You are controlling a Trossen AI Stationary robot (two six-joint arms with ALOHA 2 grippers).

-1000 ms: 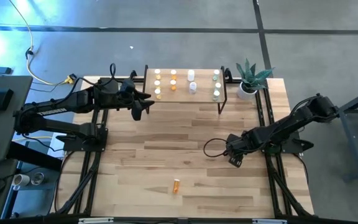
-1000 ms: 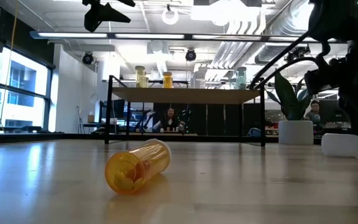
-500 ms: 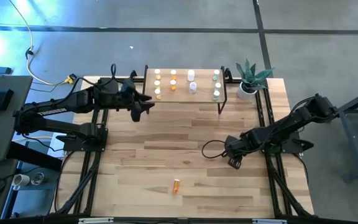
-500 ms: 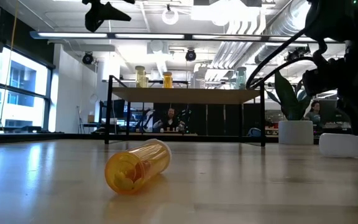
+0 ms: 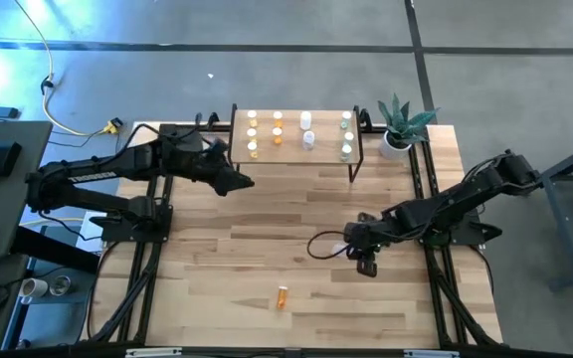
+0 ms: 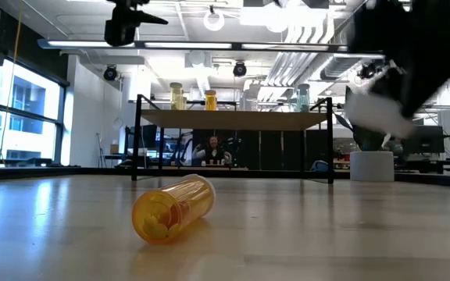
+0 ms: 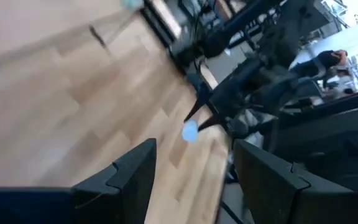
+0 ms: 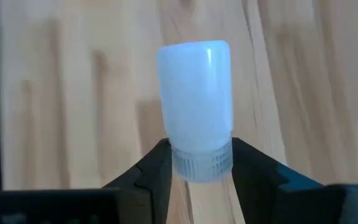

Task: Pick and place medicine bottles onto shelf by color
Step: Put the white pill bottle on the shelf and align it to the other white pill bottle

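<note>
The right hand (image 5: 365,265) is clamped on the ribbed cap of a small white plastic medicine bottle (image 8: 196,106), whose long axis runs straight out between the fingers. The low light-wood shelf on black legs (image 5: 326,149) lies well beyond it (white bottles stand mid-board). The left hand (image 5: 244,182), fingers apart and empty, hovers nearer that shelf.

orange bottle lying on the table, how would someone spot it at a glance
Start from the big wooden tabletop and look near its front edge, far from the shelf at the back. The orange bottle lies there alone on its side, while every other loose bottle stands upright on the shelf.
</note>
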